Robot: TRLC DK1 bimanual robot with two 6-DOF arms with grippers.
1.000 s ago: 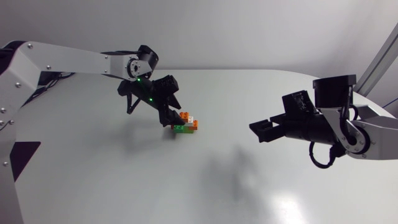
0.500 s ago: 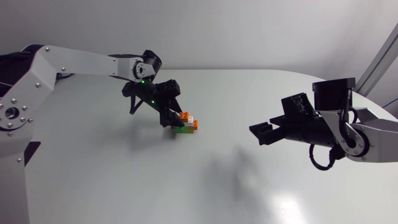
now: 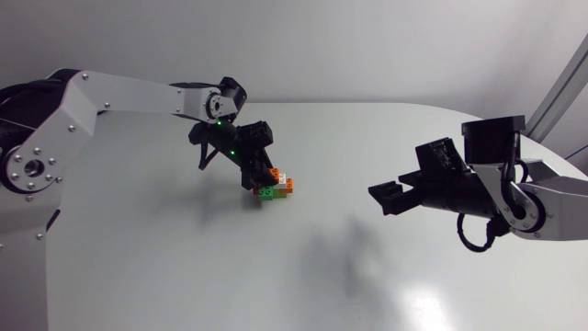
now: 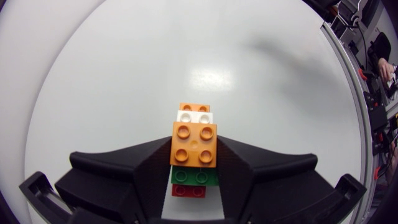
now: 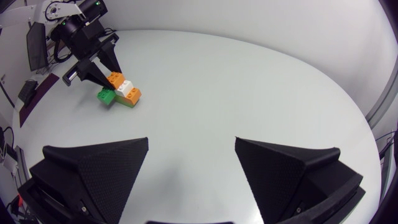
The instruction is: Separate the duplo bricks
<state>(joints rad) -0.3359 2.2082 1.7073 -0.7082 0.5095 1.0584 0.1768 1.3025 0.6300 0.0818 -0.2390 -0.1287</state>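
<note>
White table (image 3: pixel 184 257); left jaws clamped on duplo stack (image 4: pixel 194 144); right jaws apart, distant.

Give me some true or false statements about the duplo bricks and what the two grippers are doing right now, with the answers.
1. The left gripper has the top orange brick between its fingers. True.
2. The right gripper holds a green brick. False: it is open and empty, hovering well away from the stack.
3. A white brick is part of the stack. True.
4. The bricks lie scattered singly over the table. False: they sit joined in one cluster.
5. One brick is blue. False: only orange, white, green and red show.
</note>
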